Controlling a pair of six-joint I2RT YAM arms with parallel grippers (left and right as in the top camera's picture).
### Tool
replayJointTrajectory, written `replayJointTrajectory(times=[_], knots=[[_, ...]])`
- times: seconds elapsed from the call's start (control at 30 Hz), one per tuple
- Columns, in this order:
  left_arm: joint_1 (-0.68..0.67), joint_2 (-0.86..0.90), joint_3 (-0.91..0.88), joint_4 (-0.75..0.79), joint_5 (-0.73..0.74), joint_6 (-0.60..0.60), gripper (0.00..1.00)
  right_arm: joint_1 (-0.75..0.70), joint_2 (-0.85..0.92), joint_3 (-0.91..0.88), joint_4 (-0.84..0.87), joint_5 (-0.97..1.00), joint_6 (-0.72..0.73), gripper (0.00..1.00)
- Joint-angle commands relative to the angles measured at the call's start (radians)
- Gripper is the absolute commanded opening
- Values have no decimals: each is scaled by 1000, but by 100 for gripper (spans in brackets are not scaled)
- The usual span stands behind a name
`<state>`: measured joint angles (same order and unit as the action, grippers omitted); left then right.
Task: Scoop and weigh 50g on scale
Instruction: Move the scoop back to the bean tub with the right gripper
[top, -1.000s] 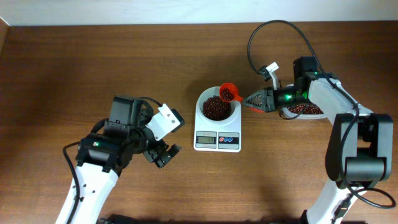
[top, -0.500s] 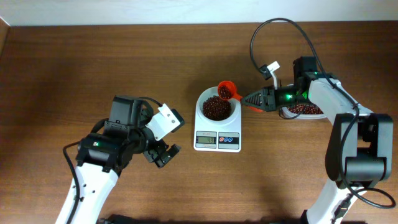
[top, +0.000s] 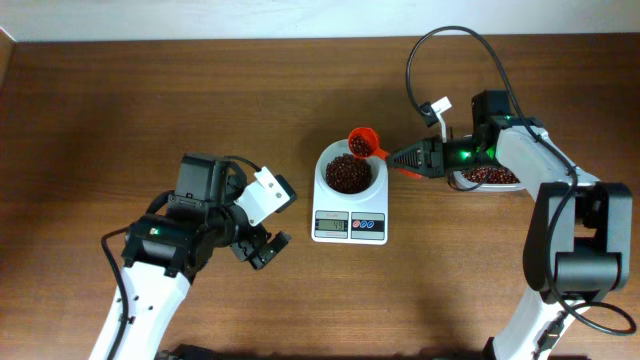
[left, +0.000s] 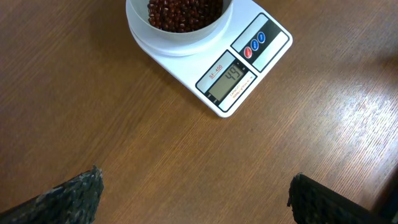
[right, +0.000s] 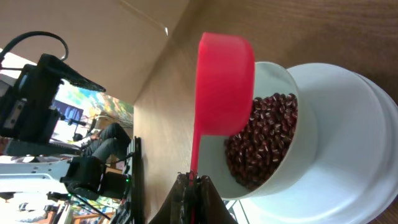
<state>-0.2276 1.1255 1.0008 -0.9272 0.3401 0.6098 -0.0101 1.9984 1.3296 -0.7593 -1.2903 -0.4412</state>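
The white scale (top: 349, 227) stands mid-table, and its round bowl (top: 322, 170) holds a heap of dark red-brown beans (top: 347, 175). A red scoop (top: 362, 142) hangs tipped over the bowl's far right rim. My right gripper (top: 398, 158) is shut on its handle. In the right wrist view the scoop (right: 224, 84) shows its back above the beans (right: 264, 140), with the gripper (right: 194, 182) pinching the thin handle. My left gripper (top: 262, 249) stands open over bare table, front left of the scale. In the left wrist view its fingers (left: 68, 196) are far apart, and the scale (left: 249, 62) display is lit.
A clear tub (top: 488, 178) with more beans sits under the right arm, right of the scale. A black cable (top: 440, 60) loops above the right wrist. The table's far edge meets a pale wall.
The red scoop has shifted slightly back and left, from over the bowl towards its far rim. The left arm has not moved.
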Motion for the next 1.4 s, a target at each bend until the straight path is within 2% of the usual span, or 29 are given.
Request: replayJointTrajectory(times=[0.0,0.03,0.07,0.1,0.23,0.3,0.33,0.37,0.53,1.2,1.37], knots=[[3,-8,14,1,0,12,99,9,-6,11,7,-27,45,4],[3,-8,14,1,0,12,99,2,-6,11,39,-218,-41,4],[3,-8,14,1,0,12,99,2,-6,11,38,-32,36,4],[3,-8,14,1,0,12,99,3,-6,11,38,11,84,4],[3,-8,14,1,0,12,99,3,-6,11,45,-16,84,4],[3,-8,14,1,0,12,99,3,-6,11,50,-144,41,4],[3,-8,14,1,0,12,99,5,-6,11,44,14,73,4],[3,-8,14,1,0,12,99,5,-6,11,42,67,112,4],[3,-8,14,1,0,12,99,3,-6,11,50,-64,98,4],[3,-8,14,1,0,12,99,1,-6,11,50,-64,99,4],[3,-8,14,1,0,12,99,-37,-6,11,42,-68,109,4]])
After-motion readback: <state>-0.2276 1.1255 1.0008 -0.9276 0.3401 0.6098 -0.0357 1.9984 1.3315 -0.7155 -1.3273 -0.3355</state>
